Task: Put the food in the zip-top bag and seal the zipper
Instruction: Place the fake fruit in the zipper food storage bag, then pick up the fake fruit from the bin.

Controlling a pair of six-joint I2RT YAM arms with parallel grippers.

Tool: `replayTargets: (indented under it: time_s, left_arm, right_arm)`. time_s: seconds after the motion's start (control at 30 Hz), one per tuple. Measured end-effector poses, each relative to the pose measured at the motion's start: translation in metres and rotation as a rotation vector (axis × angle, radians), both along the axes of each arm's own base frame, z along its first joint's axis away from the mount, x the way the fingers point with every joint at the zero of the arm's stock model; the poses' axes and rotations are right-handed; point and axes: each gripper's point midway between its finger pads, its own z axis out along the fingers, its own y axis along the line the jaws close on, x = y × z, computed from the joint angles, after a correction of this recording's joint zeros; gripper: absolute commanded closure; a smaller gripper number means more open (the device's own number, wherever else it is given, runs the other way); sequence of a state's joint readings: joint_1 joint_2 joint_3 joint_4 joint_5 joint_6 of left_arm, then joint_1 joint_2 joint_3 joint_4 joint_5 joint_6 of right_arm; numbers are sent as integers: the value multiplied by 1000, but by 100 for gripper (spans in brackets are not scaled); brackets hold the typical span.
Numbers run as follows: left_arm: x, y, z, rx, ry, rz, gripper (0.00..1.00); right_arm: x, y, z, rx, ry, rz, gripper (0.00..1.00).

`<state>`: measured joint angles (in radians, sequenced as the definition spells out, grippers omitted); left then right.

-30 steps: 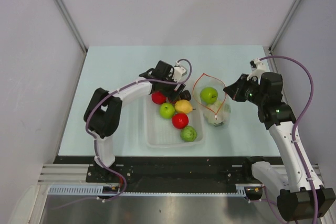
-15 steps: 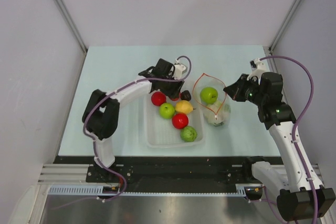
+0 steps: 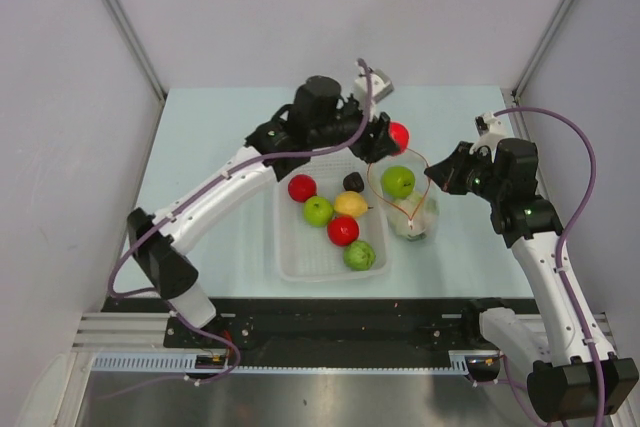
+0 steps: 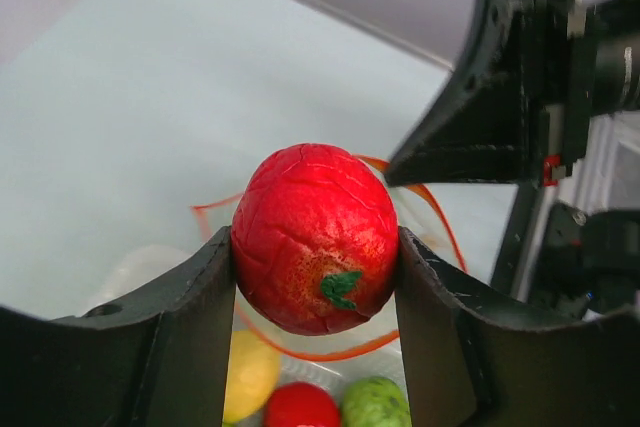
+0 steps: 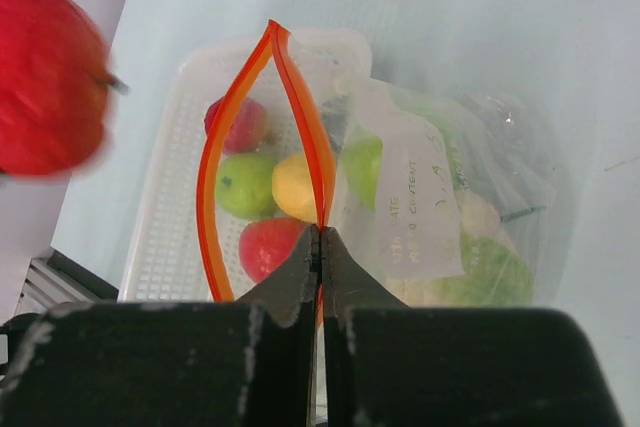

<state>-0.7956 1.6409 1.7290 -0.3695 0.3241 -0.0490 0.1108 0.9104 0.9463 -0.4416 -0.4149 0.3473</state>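
Note:
My left gripper (image 3: 390,137) is shut on a red round fruit (image 4: 316,237) and holds it in the air just above the far rim of the open zip-top bag (image 3: 410,209). The fruit also shows at the left edge of the right wrist view (image 5: 45,77). The bag's red zipper (image 5: 220,147) forms an open loop. My right gripper (image 5: 320,237) is shut on the zipper at its right side and holds the mouth up. A green fruit (image 3: 398,181) and pale cabbage (image 3: 413,224) lie inside the bag. Red, green, yellow fruits and a dark lump (image 3: 352,182) lie in the basket.
The white perforated basket (image 3: 300,257) stands left of the bag on the pale table. It holds two red fruits (image 3: 302,187), two green ones (image 3: 318,211) and a lemon (image 3: 350,204). The cell's side walls rise on both sides.
My left gripper has lifted a red fruit out of the basket and carried it up and right to the bag's mouth. The right arm has held still.

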Motion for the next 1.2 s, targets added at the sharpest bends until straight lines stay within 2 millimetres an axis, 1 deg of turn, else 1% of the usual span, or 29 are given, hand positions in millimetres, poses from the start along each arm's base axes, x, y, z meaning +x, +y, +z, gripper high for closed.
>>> replayTargets:
  time_s: [0.03, 0.07, 0.1, 0.17, 0.2, 0.23, 0.27, 0.33, 0.4, 0.47, 0.5, 0.53, 0.6, 0.67, 0.73, 0.77, 0.87, 0.97, 1.1, 1.2]
  left_arm:
    - [-8, -12, -12, 20, 25, -34, 32]
    - [-12, -19, -22, 40, 44, -55, 27]
    - [-17, -26, -37, 71, 71, -76, 17]
    - [-26, -34, -69, 143, 131, -106, 12]
    - [-29, -34, -83, 175, 160, -113, 11]
    - [-30, -33, -91, 195, 179, -114, 10]
    - [-29, -29, -100, 213, 201, -109, 7]
    - [-23, -19, -102, 199, 224, -87, 2]
    - [-12, 1, -99, 162, 234, -32, 4]
    - [5, 35, -95, 119, 241, 66, 6]
    - [11, 47, -93, 107, 241, 105, 7]
    - [22, 62, -90, 90, 230, 162, 7]
    - [35, 77, -90, 73, 218, 224, 9]
    - [41, 80, -101, 80, 221, 253, 12]
    - [44, 78, -119, 109, 246, 259, 13]
    - [48, 76, -132, 127, 263, 266, 15]
    - [55, 71, -174, 192, 326, 276, 17]
    - [59, 72, -211, 248, 372, 295, 18]
    - [67, 72, -240, 290, 395, 320, 18]
    - [71, 71, -258, 312, 410, 328, 18]
  right_arm:
    - [0, 0, 0, 0, -1, 1, 100]
    - [0, 0, 1, 1, -2, 1, 100]
    - [0, 0, 1, 1, -4, 1, 100]
    - [0, 0, 2, 1, -7, 1, 100]
    - [0, 0, 2, 1, -8, 2, 100]
    - [0, 0, 2, 1, -8, 1, 100]
    - [0, 0, 2, 1, -10, 1, 100]
    - [-1, 0, 3, 1, -13, 1, 100]
    - [-2, 0, 4, 2, -15, 1, 100]
    - [-2, 0, 4, 2, -17, 1, 100]
    - [-2, 0, 4, 2, -16, 0, 100]
    - [-2, -1, 4, 2, -16, -1, 100]
    - [-3, -1, 4, 1, -14, -1, 100]
    - [-3, -1, 4, 1, -15, -2, 100]
    - [-3, -1, 4, 1, -14, -3, 100]
    - [-3, -1, 4, 1, -15, -3, 100]
    - [-3, -1, 4, 1, -15, -3, 100]
    - [-3, -2, 4, 1, -15, -3, 100]
    - [-3, -2, 4, 0, -13, -5, 100]
    - [-3, -2, 4, 0, -12, -5, 100]
